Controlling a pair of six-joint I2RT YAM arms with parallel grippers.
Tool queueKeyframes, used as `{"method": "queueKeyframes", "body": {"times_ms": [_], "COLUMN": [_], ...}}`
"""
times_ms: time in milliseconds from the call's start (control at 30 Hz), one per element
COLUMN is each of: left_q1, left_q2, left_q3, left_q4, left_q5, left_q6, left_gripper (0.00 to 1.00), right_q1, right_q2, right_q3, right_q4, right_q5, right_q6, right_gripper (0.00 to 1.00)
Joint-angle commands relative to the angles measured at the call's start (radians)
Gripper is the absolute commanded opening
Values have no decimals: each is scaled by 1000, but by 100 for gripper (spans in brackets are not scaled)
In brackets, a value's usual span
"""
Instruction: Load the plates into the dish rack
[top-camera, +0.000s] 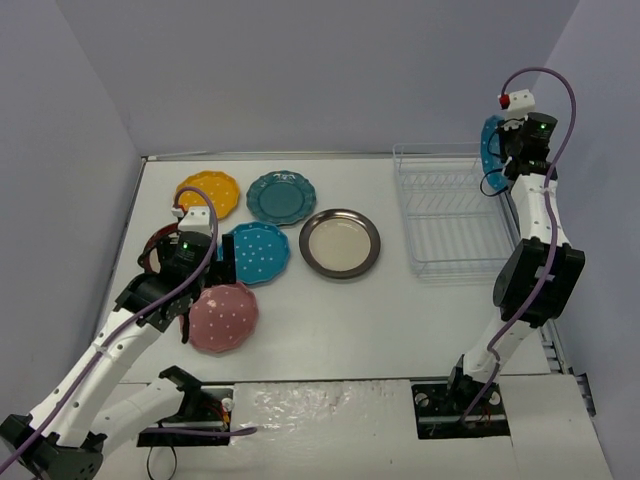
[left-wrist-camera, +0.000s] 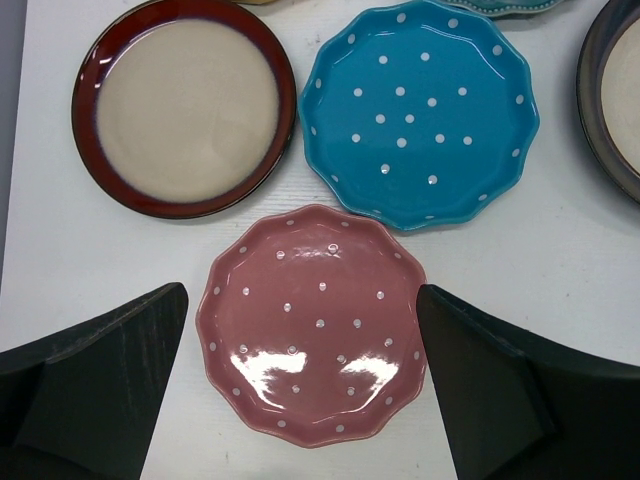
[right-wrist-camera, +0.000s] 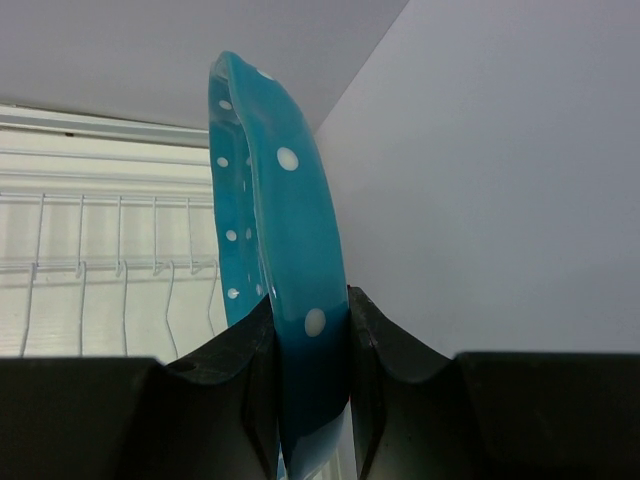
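My left gripper (top-camera: 185, 315) (left-wrist-camera: 300, 300) is open and hovers over the pink dotted plate (top-camera: 223, 316) (left-wrist-camera: 315, 325), one finger either side of it. A blue dotted plate (top-camera: 258, 252) (left-wrist-camera: 420, 110) lies just behind it. A maroon-rimmed cream plate (left-wrist-camera: 185, 110) lies beside that, mostly hidden under my left arm in the top view. The yellow (top-camera: 207, 193), teal (top-camera: 281, 197) and brown-rimmed (top-camera: 340, 243) plates lie flat farther back. My right gripper (top-camera: 507, 150) (right-wrist-camera: 312, 310) is shut on a second blue dotted plate (top-camera: 491, 148) (right-wrist-camera: 275, 200), held on edge above the far right corner of the white wire dish rack (top-camera: 455, 215) (right-wrist-camera: 100, 260).
The rack holds no plates. Grey walls close in the table at the back, left and right; the right wall is close beside my right gripper. A purple cable (top-camera: 560, 90) loops above the right arm.
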Motion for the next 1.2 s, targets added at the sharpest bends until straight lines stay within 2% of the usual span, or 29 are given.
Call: {"method": "queueKeyframes", "body": {"times_ms": [0,700,833,967,1167], "left_q1": [24,118,121,129,153], "left_q2": [18,32,47,64,82], "left_q3": [20,6,9,14,20], "left_q4": [54,83,73,66,58], "left_q5": [35,138,137,142,174], "left_q6": [-7,-23,-28,-32,-43], "left_gripper": [97,97,97,97,97], "right_q1": [-19,-22,-22,-22,-19], "right_q2": [-43,-68,-69,-84,-140], "right_q3": [22,-268,-289,-276,-276], "right_q4": [256,422,436,429,426], "right_q5": [8,-8,-12,-19,-53], "right_q6": [-15,133,168,196,246], "right_gripper": [0,0,14,39,59]}}
